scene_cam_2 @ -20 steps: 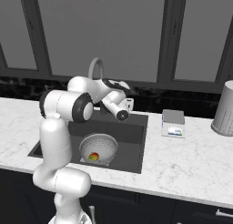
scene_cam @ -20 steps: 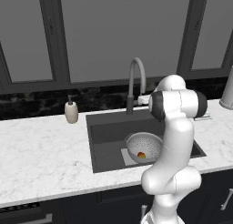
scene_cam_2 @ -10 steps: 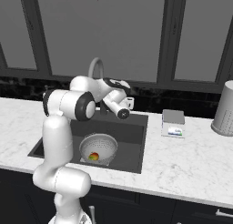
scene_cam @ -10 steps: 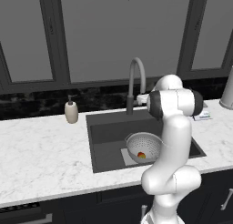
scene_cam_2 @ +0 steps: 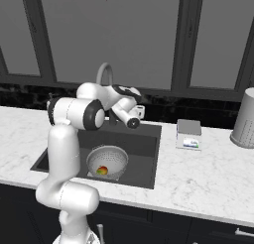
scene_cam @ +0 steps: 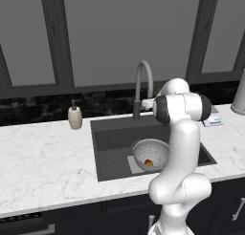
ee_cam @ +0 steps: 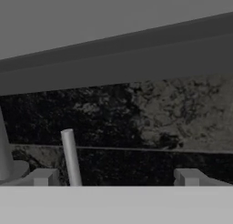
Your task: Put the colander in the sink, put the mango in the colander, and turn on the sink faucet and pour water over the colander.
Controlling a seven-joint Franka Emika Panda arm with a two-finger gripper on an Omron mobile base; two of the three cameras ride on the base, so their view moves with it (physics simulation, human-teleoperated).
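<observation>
While reaching toward the tap: the gripper [scene_cam_2: 138,110] hangs behind the sink, near the base of the sink faucet [scene_cam: 142,88].
Claw state: jaws spread wide, holding nothing; in the hand view both finger tips [ee_cam: 42,176] stand well apart at the bottom.
Just ahead of the claw: a thin grey rod, probably the faucet lever [ee_cam: 71,158], stands upright just beside the left finger tip, with dark speckled backsplash [ee_cam: 150,114] behind.
Faucet handling: likely rigid, smooth metal that could slip; my guess is to push the small side lever, not pinch the spout.
Water: no stream visible, so the tap appears off.
Sink [scene_cam: 113,142]: dark recessed basin in a white marble counter [scene_cam: 43,167].
Colander [scene_cam: 151,154]: sits in the basin.
Mango [scene_cam: 149,163]: rests inside the colander.
</observation>
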